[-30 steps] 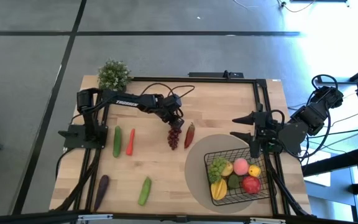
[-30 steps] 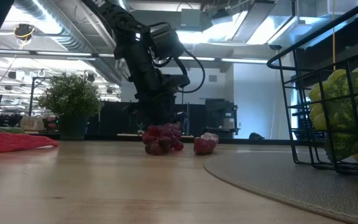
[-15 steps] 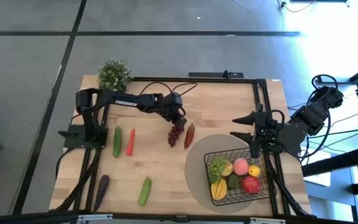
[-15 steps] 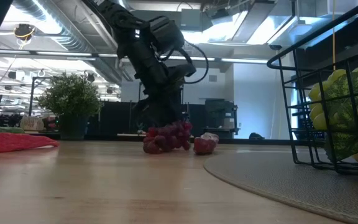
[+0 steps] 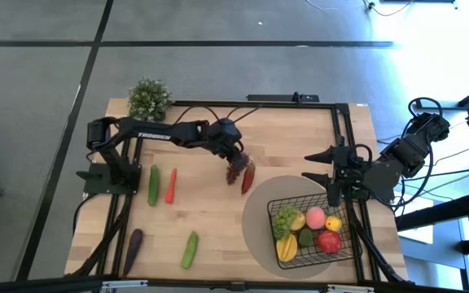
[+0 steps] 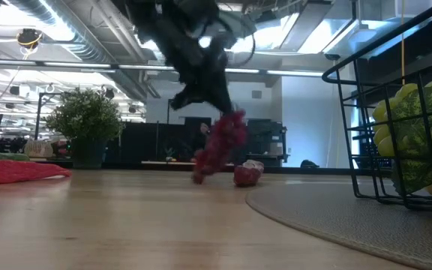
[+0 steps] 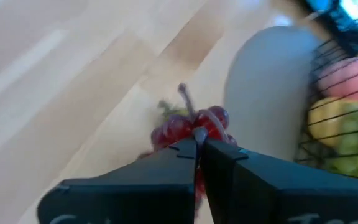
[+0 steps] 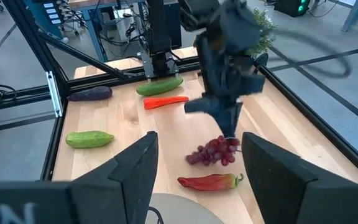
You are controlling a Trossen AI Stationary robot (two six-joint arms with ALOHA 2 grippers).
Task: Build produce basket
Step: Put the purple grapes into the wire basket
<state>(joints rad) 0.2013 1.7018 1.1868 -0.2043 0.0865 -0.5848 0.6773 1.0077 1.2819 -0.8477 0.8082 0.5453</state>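
Note:
The black wire basket (image 5: pixel 269 205) stands on a round grey mat at the near right, with several produce pieces inside (image 5: pixel 309 228). My left gripper (image 5: pixel 236 159) is at mid-table, shut on a bunch of dark red grapes (image 6: pixel 220 142). A red chili (image 5: pixel 247 177) lies on the table just beside them. My right gripper (image 5: pixel 309 166) hangs open and raised, just beyond the basket's far side, holding nothing. Two cucumbers (image 5: pixel 153 185) (image 5: pixel 189 249), a carrot (image 5: pixel 170 185) and an eggplant (image 5: pixel 133 241) lie on the left half of the table. My left gripper pinches the upper end of the grape bunch (image 6: pixel 233 118) between its two shut fingers (image 7: pixel 185 152). The fingers slant down from the table's left. The bunch hangs slanting below them; whether its lower end (image 6: pixel 199 177) is clear of the table, I cannot tell.
A leafy potted plant (image 5: pixel 149 98) stands at the far left corner. A black frame and cables run along the far (image 5: pixel 295 99) and side edges. The red chili lies between the grapes and the grey mat (image 5: pixel 255 232).
My left gripper has risen and gone a little toward the table's right edge, tipping as it went. The grape bunch, which lay on the table beside the chili, has come up by one end and now hangs slanting from the fingers.

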